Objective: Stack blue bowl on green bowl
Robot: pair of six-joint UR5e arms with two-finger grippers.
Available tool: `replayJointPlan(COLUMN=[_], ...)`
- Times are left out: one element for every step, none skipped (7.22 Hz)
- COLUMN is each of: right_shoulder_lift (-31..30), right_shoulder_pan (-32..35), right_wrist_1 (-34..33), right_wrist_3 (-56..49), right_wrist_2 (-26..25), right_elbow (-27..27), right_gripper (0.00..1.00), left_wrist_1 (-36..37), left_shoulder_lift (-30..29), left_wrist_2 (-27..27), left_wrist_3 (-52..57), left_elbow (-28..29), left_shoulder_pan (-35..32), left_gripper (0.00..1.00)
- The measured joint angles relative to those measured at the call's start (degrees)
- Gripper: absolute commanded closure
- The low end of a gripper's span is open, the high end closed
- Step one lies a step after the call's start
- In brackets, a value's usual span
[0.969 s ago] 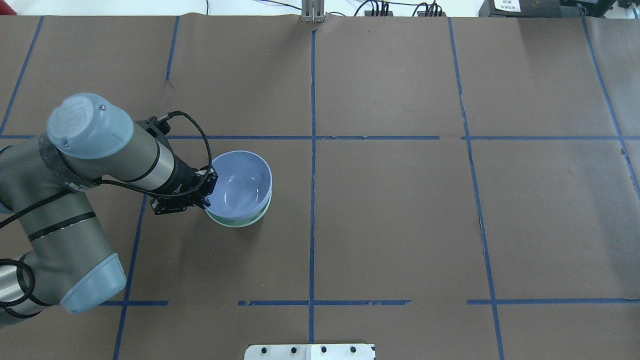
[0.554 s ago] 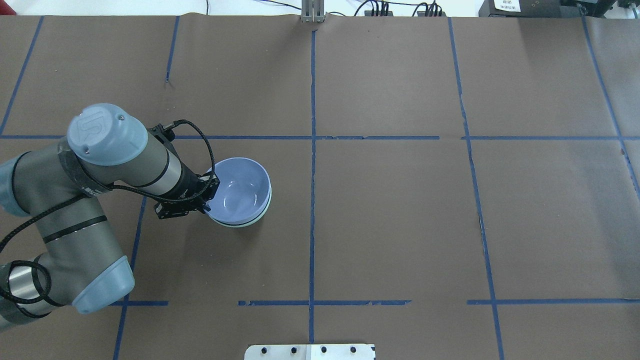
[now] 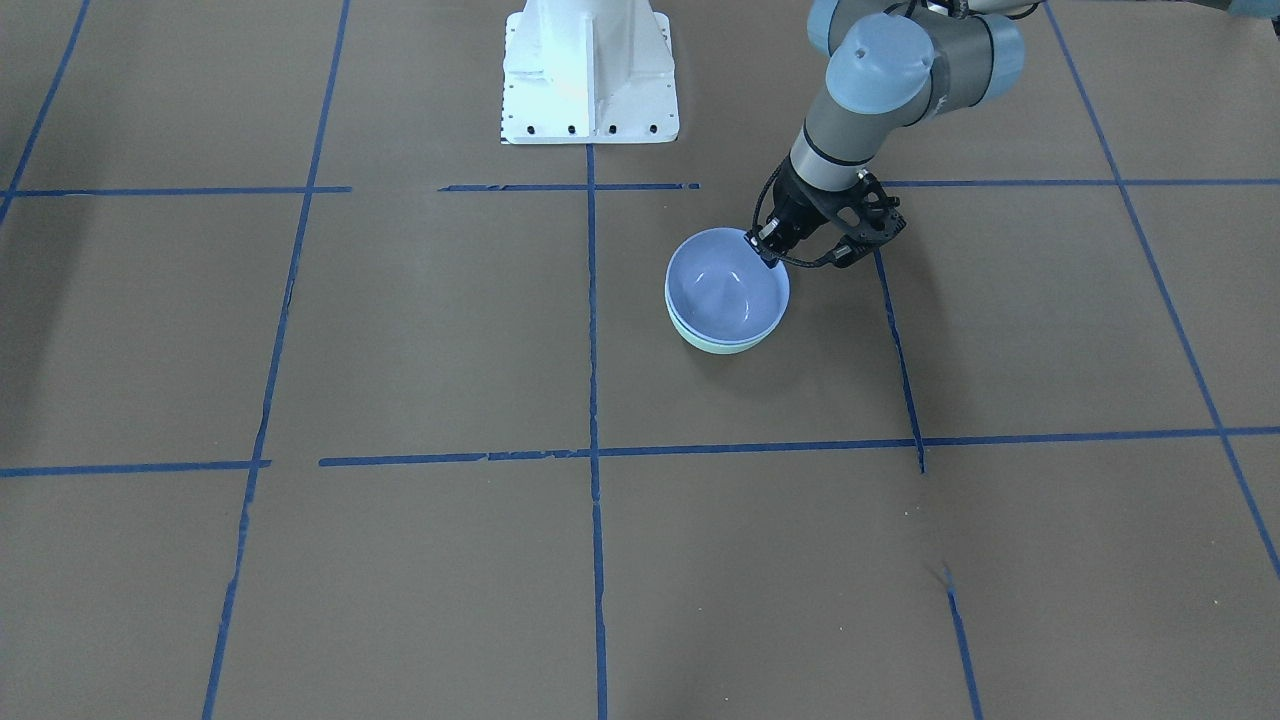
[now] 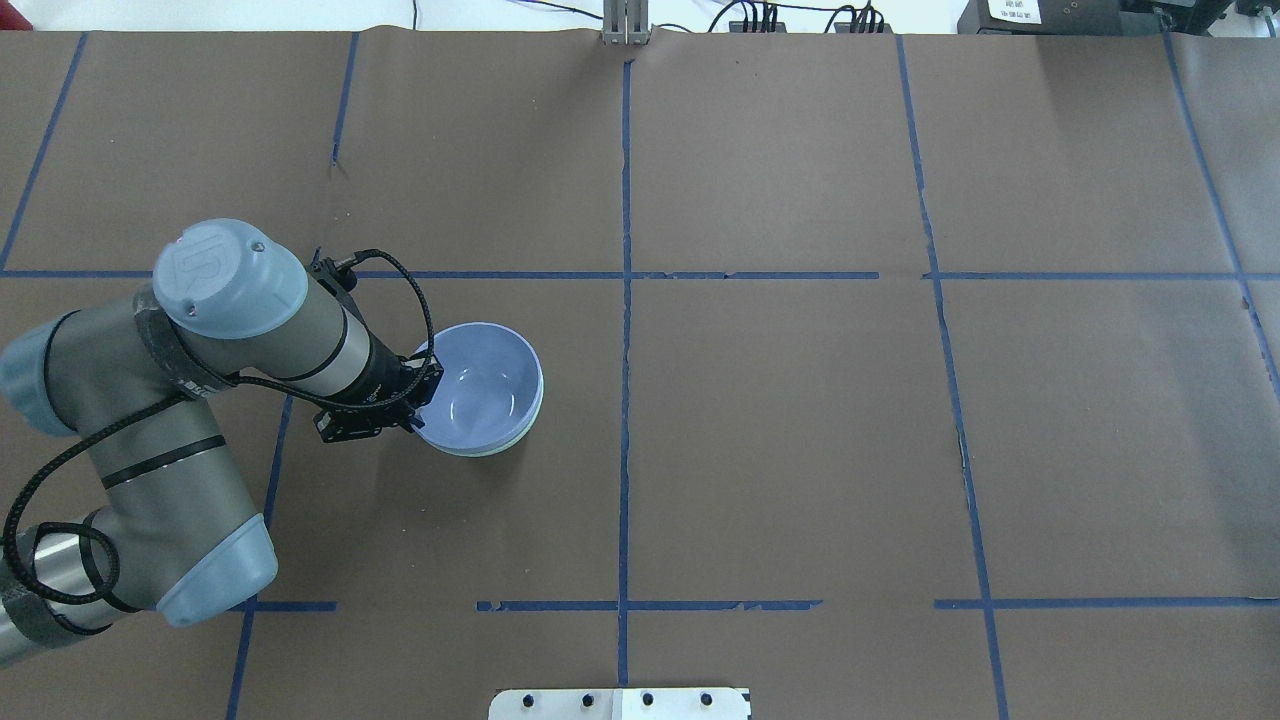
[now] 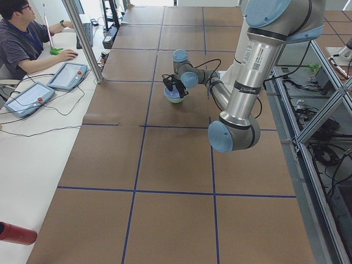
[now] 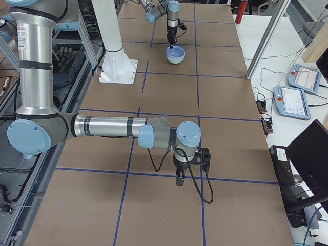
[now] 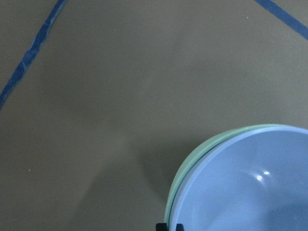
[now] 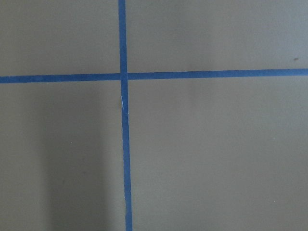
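Left of centre in the overhead view, the blue bowl (image 4: pixel 485 385) now sits lower than a second ago, nested in the green bowl (image 3: pixel 720 346). The left hand (image 4: pixel 420 395) still pinches its rim. Whether the right hand (image 6: pixel 180 178) is open cannot be told.

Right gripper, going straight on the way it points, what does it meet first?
The right gripper points down, so probably the brown table paper, beside a blue tape crossing; nothing shows between.

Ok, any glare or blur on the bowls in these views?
Overhead view: a pale glare streak inside the blue bowl, otherwise sharp. Left wrist view: two tiny highlights in it, edges slightly soft, a diffuse shadow on the paper beside the green bowl. Right wrist view: soft, no glare.
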Motion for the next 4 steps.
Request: replayJointPlan(right_shoulder_lift=[0.00,0.00,0.00,0.00], right_shoulder_pan=[0.01,0.04,0.05,0.04], right_wrist_1=[0.00,0.00,0.00,0.00], right_wrist_3=[-0.02,-0.02,-0.01,0.01], right_wrist_2=[0.00,0.00,0.00,0.00], right_elbow=[0.00,0.00,0.00,0.00], right_gripper=[0.00,0.00,0.00,0.00], left_wrist_1=[-0.08,-0.11,-0.11,-0.05], left_shoulder_lift=[0.08,0.41,1.46,3.83], left_wrist_2=[-0.02,-0.13,-0.32,-0.78], left_wrist_3=[0.08,0.44,2.36,7.72], left_elbow=[-0.74,-2.39,-4.63,-6.84], left_shoulder_pan=[-0.18,-0.71,-2.11,-4.94], left_gripper=[0.00,0.00,0.00,0.00])
